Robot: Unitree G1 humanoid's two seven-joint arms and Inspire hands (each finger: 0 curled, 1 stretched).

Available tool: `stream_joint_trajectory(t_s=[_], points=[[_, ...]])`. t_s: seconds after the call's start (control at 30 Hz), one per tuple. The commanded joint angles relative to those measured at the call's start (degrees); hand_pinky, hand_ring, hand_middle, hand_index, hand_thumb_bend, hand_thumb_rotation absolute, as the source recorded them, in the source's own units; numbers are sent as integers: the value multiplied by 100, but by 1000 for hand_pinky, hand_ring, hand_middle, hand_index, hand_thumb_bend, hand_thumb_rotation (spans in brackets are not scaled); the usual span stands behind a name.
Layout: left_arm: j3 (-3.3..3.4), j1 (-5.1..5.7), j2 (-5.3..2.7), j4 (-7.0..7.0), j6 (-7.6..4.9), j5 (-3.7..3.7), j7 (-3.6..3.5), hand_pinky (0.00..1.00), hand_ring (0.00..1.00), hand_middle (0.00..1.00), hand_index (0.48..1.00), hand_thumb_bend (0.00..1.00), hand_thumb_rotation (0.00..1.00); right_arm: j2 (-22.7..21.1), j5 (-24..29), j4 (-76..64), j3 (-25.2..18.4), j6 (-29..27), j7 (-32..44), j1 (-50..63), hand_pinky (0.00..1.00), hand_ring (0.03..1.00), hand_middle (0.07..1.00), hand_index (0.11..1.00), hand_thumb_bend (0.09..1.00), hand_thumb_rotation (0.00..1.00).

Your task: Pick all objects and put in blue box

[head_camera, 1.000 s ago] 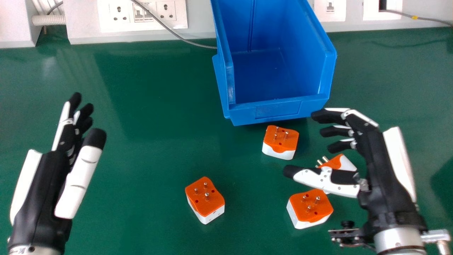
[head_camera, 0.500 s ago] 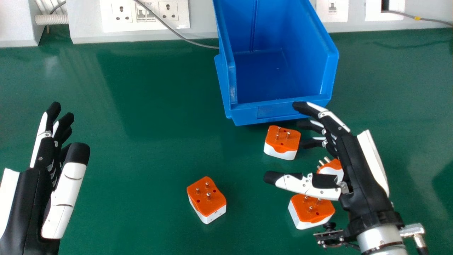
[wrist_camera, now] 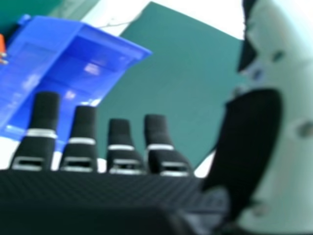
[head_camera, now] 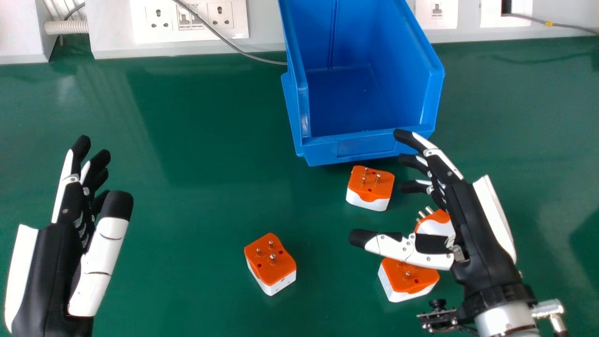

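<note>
Right now, the right hand (head_camera: 472, 229) is hanging at the head view's right with its fingers loosely extended and its thumb well apart, a wide gap, gripping nothing. One orange-and-white adapter (head_camera: 435, 224) is lying partly hidden behind it; whether they are touching, I can't really tell. Another adapter (head_camera: 406, 281) is sitting partly beneath the thumb in the view, a third adapter (head_camera: 369, 187) is resting just before the blue box (head_camera: 367, 147), and a fourth adapter (head_camera: 270, 264) is lying between the hands, pins up. The left hand (head_camera: 51, 267) is staying wide at the view's left.
</note>
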Motion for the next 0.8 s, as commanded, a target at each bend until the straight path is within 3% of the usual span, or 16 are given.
stream_joint_trajectory(t_s=[0.0,0.17,0.27,0.37,0.6,0.77], points=[[-58,-21,-14,-29,-217,49,15,931,961,956,982,744,916,-72,62,-39,-29,-232,38,28,774,904,955,894,700,209],[-186,-16,-81,170,-437,143,71,939,966,962,990,722,923,-273,69,27,-3,-404,228,82,904,975,989,964,679,256],[-202,-21,-74,280,-534,194,104,941,967,963,993,718,927,-342,105,43,-41,-463,297,74,937,984,993,977,674,277],[-198,-36,-61,317,-557,201,119,943,969,964,997,714,932,-349,93,-14,-61,-472,286,100,968,992,997,989,667,298],[-269,-43,-99,484,-661,292,220,948,971,966,1000,699,940,-286,137,32,-80,-571,212,145,995,999,1000,999,647,327],[-290,-65,-110,525,-642,297,260,948,972,967,1000,696,941,-238,133,23,-111,-618,174,143,999,1000,1000,1000,640,337]])
